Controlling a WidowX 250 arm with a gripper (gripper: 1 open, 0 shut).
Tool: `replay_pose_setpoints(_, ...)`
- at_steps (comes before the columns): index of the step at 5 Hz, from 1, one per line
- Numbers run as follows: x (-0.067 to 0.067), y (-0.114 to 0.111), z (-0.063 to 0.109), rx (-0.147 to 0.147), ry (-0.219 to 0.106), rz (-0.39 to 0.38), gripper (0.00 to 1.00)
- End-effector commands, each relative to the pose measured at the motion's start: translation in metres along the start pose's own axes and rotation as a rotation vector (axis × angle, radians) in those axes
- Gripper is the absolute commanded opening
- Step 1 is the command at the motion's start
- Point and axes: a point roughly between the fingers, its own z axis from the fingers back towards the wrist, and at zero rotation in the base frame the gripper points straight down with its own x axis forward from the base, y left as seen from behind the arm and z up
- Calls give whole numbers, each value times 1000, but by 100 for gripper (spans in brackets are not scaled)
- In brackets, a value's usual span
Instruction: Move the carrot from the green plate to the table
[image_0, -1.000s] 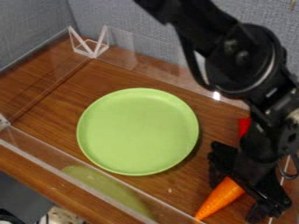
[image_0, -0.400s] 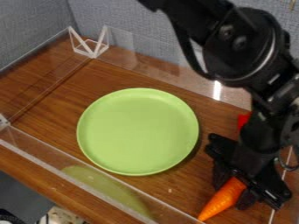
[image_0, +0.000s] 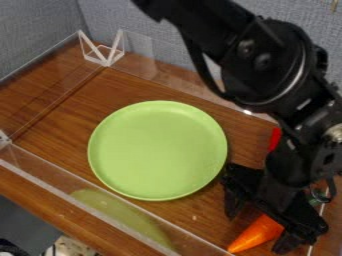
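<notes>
The orange carrot (image_0: 254, 238) lies on the reddish-brown table (image_0: 80, 100) near the front right edge, to the right of the green plate (image_0: 158, 148). Its thick end is hidden under my hand. The plate holds nothing. My gripper (image_0: 271, 211) points down just over the carrot's upper end. Its black fingers (image_0: 238, 196) are spread wide and open, with a gap showing between them and the carrot.
A red block (image_0: 277, 140) peeks out behind my arm at the right. Clear acrylic walls (image_0: 40, 70) edge the table on the left and along the front. A small wall bracket (image_0: 102, 46) sits at the back left corner.
The wrist has rolled and the fingers now stand wider apart and a little further left in the picture. The carrot stays on the table at the front right.
</notes>
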Motion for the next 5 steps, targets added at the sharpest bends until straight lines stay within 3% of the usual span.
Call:
replay_pose_setpoints(1,5,-13,5,-44,-59,-27,0)
replay_pose_setpoints(2,3,-18,14,-27,-44,-27,0)
replay_pose_setpoints(4,7,-11,62,40,4,209,0)
replay_pose_setpoints(5,5,6,91,56,2,368,0)
